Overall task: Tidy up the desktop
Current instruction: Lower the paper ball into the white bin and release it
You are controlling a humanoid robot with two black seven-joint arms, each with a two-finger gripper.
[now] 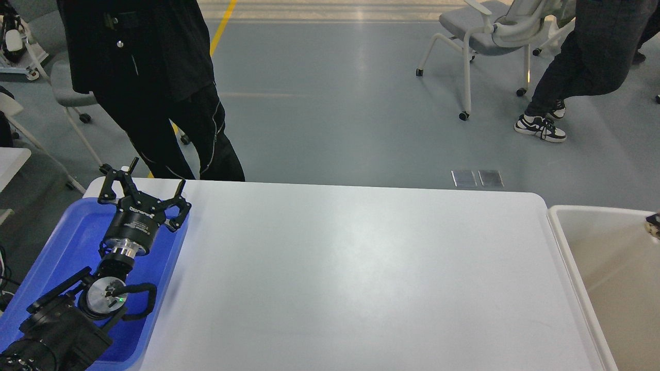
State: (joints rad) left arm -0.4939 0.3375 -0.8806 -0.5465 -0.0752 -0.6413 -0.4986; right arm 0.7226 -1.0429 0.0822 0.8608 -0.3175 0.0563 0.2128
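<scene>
Worktop (361,278): white, glossy, rounded at the corners, lying across the middle of the head view and filling most of the lower frame; bare surface showing from the tray edge on the left to the bin on the right.

Blue tray (77,232): sitting at the left end of the worktop, its far left corner near the worktop's far left corner, its right rim lying on the white surface.

Left gripper (153,180): hanging over the far part of the blue tray, pointing away toward the far edge. Jaws standing spread wide, nothing pinched between them. Fingertips (134,164) reaching past the tray's far rim. Hanging above the tray, not touching it.

Left arm (67,314): entering from the lower left corner, lying over the tray's length, a small green light glowing at the wrist joint.

Right gripper: not appearing anywhere in the frame.

Cream-white bin (567,257): standing just beside the right end of the worktop, its rim running alongside the worktop edge. Small dark object (654,222) showing at the bin's far right, cut by the frame edge; identity not determinable.

Background: grey floor (335,103), person in black clothing (149,77) standing just behind the far left of the worktop, wheeled chair (479,36) and second person (582,67) farther back on the right.
</scene>
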